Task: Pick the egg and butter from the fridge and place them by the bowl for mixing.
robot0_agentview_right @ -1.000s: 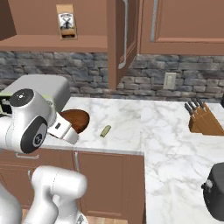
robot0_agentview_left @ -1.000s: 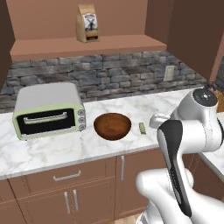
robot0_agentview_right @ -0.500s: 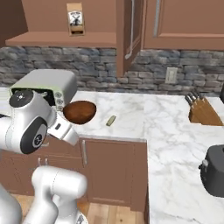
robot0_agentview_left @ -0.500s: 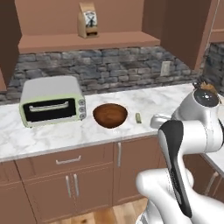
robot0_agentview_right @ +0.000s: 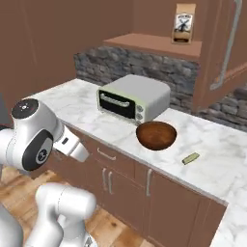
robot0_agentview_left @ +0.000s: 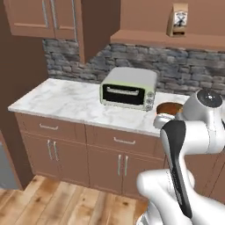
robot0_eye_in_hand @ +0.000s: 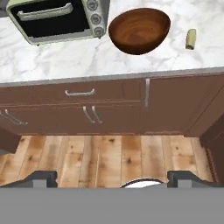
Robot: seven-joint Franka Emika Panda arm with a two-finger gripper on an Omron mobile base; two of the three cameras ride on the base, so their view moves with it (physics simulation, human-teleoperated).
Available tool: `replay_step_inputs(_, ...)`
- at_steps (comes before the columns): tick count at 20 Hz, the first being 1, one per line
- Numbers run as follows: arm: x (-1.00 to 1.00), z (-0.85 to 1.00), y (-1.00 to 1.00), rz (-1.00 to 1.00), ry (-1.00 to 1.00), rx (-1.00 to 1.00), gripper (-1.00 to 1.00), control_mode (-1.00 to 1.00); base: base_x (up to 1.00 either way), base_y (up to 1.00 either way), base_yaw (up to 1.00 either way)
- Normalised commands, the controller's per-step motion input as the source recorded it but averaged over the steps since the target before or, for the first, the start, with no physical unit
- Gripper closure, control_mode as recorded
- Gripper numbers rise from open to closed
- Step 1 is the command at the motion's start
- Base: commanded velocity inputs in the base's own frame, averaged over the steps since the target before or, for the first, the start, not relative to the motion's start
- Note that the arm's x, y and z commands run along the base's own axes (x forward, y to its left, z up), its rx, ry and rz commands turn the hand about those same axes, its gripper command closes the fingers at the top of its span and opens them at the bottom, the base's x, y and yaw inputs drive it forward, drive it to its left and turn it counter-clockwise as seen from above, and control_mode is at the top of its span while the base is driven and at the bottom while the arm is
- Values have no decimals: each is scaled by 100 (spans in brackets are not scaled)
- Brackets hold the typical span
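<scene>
Looking near to far: your gripper (robot0_eye_in_hand: 111,177) hangs low over wood floor (robot0_eye_in_hand: 109,157), fingers spread wide, pinching nothing. Cabinet doors (robot0_eye_in_hand: 100,111) beyond. Bowl (robot0_eye_in_hand: 139,29) on far counter (robot0_eye_in_hand: 65,61), right of toaster oven (robot0_eye_in_hand: 57,19); small greenish stick (robot0_eye_in_hand: 190,39) right of bowl. Egg, butter, fridge can't be placed from here; judge base must reach fridge first, so nothing to grab yet.

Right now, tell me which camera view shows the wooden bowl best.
The hand view: the bowl appears whole, its inside visible. The right base view shows it whole too, but smaller. In the left base view the arm hides most of it.
</scene>
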Motion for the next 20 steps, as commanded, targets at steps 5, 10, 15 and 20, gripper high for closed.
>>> replay_step_inputs(5, 0, 0, 0, 0, 0, 0, -100, 100, -1, 0, 100)
replay_step_inputs(10, 0, 0, 0, 0, 0, 0, -100, 100, 0, 0, 100)
replay_step_inputs(15, 0, 0, 0, 0, 0, 0, -100, 100, -2, 0, 100)
replay_step_inputs(20, 0, 0, 0, 0, 0, 0, -100, 100, -2, 0, 100)
